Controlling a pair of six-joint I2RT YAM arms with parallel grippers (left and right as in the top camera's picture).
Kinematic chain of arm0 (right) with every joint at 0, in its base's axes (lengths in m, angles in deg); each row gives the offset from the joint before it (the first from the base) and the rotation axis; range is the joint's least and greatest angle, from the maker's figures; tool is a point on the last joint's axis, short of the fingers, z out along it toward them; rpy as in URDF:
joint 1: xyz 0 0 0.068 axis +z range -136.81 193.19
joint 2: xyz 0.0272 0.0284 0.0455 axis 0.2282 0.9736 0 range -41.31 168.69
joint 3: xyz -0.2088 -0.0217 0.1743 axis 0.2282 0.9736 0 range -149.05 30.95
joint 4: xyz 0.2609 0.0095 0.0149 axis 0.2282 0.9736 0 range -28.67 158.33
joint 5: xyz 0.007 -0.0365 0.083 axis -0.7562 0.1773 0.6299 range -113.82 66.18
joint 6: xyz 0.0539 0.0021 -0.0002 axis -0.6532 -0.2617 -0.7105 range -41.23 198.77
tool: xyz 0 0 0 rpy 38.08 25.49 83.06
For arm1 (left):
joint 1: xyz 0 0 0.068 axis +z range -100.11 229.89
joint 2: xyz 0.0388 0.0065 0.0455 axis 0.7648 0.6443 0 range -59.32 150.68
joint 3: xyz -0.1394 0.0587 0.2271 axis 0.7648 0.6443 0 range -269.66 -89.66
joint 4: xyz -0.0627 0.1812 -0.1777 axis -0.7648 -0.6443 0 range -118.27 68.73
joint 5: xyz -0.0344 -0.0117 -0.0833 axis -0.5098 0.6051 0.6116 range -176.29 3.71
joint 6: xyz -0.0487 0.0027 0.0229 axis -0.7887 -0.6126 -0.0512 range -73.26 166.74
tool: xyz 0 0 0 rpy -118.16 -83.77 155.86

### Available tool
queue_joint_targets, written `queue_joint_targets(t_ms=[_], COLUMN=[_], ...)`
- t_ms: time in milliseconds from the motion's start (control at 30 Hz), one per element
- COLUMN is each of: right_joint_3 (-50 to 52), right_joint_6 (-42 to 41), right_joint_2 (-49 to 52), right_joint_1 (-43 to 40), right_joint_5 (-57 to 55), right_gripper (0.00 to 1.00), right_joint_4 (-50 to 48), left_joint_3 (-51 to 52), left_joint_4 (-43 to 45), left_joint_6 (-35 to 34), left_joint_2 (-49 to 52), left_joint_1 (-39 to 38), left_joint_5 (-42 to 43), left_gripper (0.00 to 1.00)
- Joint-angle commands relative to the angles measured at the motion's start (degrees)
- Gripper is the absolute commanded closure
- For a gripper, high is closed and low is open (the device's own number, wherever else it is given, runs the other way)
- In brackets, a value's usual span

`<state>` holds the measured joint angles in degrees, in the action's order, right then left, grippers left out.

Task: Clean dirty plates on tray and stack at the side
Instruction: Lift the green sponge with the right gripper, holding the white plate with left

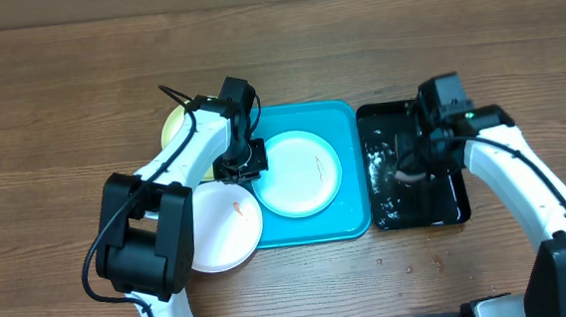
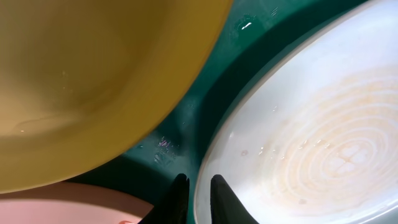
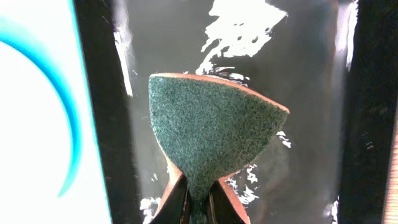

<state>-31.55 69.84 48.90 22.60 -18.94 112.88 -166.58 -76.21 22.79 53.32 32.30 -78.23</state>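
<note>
Whole tabletop (image 1: 59,94) is seen straight down from overhead. Left wrist view is pressed close over the cyan tray (image 2: 186,124), right wrist view over the black tray (image 3: 298,74); both trays are caught overhead too.

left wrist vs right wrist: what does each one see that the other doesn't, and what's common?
Left wrist only: the yellow-green plate, a sliver of the white plate, and the left gripper, whose fingers straddle the cyan plate's rim. Right wrist only: the green scouring sponge, pinched in the right gripper above the wet black tray. Shared: the light cyan plate with faint orange rings, and the blue tray, which looks teal between the plates on the left wrist and is a washed-out strip at the right wrist's left edge.
</note>
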Motion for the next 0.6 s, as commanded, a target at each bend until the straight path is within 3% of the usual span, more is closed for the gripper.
queue_joint_targets(t_ms=[0, 133, 200, 400, 500, 567], right_joint_3=[-2.78, -2.73, -2.73, -2.84, -2.82, -2.82], right_joint_6=[0.44, 0.48, 1.16, 1.42, 1.49, 1.49], right_joint_2=[-1.40, -1.38, -1.38, -1.38, -1.38, -1.38], right_joint_1=[-0.04, -0.04, -0.04, -0.04, -0.04, -0.04], right_joint_5=[-0.35, -0.35, -0.35, -1.11, -0.94, -0.70], right_gripper=[0.96, 0.96, 0.96, 0.96, 0.96, 0.96], right_joint_4=[1.40, 1.75, 1.68, 1.92, 2.01, 2.19], left_joint_3=[-0.98, -0.98, -0.98, -0.96, -0.96, -0.90], left_joint_4=[0.13, 0.24, 0.39, 0.35, 0.35, 0.33], left_joint_6=[-0.76, -1.01, -1.51, -3.72, -3.98, -3.96], left_joint_2=[0.59, 0.59, 0.59, 0.59, 0.59, 0.59], left_joint_1=[-0.07, -0.07, -0.07, -0.11, -0.11, -0.11], left_joint_5=[-0.59, -0.59, -0.59, -0.52, -0.55, -0.57], left_gripper=[0.85, 0.96, 0.96, 0.96, 0.86, 0.86])
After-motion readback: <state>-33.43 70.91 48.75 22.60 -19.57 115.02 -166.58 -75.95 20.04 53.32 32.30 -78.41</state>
